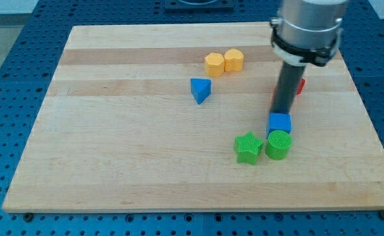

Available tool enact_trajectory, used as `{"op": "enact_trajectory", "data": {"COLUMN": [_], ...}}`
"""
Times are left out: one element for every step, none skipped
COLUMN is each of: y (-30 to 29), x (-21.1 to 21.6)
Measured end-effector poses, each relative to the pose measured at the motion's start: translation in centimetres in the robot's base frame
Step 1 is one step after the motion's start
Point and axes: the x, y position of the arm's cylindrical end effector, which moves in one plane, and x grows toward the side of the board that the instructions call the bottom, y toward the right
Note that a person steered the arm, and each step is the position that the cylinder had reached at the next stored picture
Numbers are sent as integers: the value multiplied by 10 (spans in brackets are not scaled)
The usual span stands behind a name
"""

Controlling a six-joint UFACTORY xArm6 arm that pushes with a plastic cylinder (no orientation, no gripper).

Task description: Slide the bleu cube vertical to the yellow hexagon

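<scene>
The blue cube [279,122] sits at the view's right of centre, touching the green cylinder [278,145] just below it. My tip [283,113] rests at the cube's top edge, on its far side. The yellow hexagon [234,59] sits near the view's top, side by side with an orange-yellow block [214,64] to its right. The cube is well below and to the right of the hexagon.
A blue triangular block [201,90] lies left of centre. A green star [248,147] sits left of the green cylinder. A red block [299,86] is mostly hidden behind the rod. The wooden board [113,144] lies on a blue perforated table.
</scene>
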Motion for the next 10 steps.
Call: {"op": "enact_trajectory", "data": {"y": [31,43,35,8,-15,-20,-23,-38,-52,-65], "x": [3,28,37,40,45,44,39,39,39,39]}}
